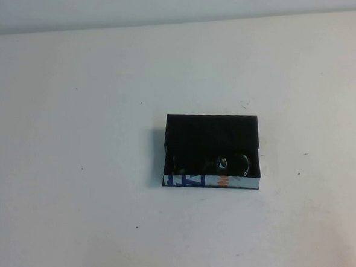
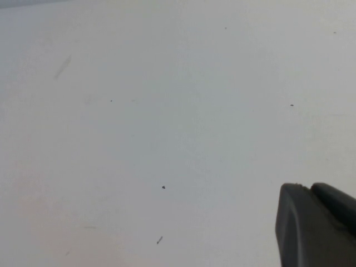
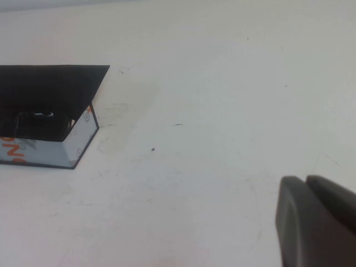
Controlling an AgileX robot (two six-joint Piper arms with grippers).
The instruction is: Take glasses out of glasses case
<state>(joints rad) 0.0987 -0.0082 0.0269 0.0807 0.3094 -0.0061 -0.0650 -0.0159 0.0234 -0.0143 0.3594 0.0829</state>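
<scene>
Glasses in the open case, both arms held back.

The glasses (image 1: 219,163) lie inside the case (image 1: 210,151), against its near wall, the one with the white lettered strip; only dark rims and a glint of lens show. The case sits a little right of the counter's (image 1: 74,115) middle, well clear of every edge, its lid standing open at the far side. The right gripper (image 3: 314,222) hangs above bare counter to the right of the case and well apart from it; the left gripper (image 2: 314,225) hangs over bare counter with no case in its view. Neither shows in the high view, and whether either pincer is released or clenched cannot be told. The right arm is probably the better placed: it should come down over the case, take the frame at the bridge or a thick temple, and lift straight up so the shallow box is not dragged along.
</scene>
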